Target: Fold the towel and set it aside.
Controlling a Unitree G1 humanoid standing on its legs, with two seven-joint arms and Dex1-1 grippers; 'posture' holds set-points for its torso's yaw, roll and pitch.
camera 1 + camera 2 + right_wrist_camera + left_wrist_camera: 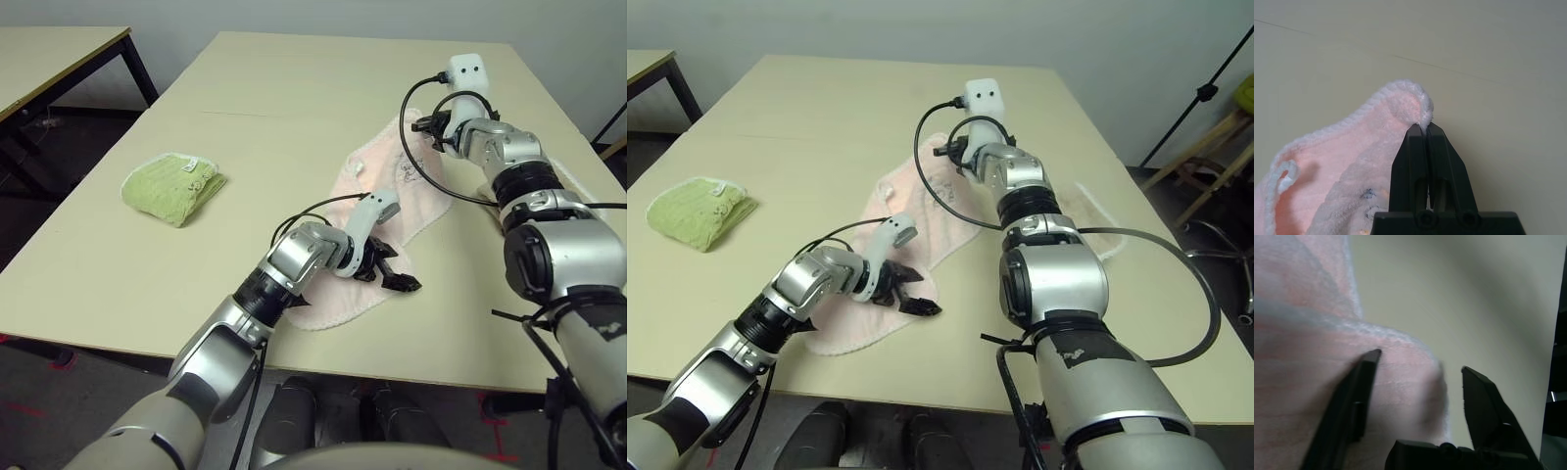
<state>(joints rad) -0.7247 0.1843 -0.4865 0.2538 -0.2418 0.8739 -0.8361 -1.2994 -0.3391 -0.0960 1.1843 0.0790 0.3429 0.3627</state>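
Two arms: both reach over the beige table (118, 284), left arm low and near, right arm raised and farther out.
Head views, towel: the pale pink towel (345, 201) lies rumpled near the middle of the table, one far corner lifted off the surface, the near end flat by the front edge.
Head views, right gripper: the right gripper (423, 125) sits at the raised far corner of the towel, its fingers pressed together on the white edging.
Head views, left gripper: the left gripper (392, 275) is low over the near end of the towel, pointing toward the robot's right, black fingers spread apart at the towel's edge.
Head views, other cloth: a folded light-green towel (171, 186) rests well apart to the left, flat on the table.
Head views, surroundings: a second table (44, 59) stands off to the far left.
Left wrist view: the two fingers (1359, 396) stand apart with a hump of pink cloth between them; one finger lies on the towel, the other seems to be just past its edge over bare table, though the blur makes contact hard to judge. Nothing is pinched.
Right wrist view: the jaws are closed tight on the tip of the scalloped corner; the cloth hangs away below them, with a white loop (1281, 178) and a small grey motif (1369, 196) visible on it.
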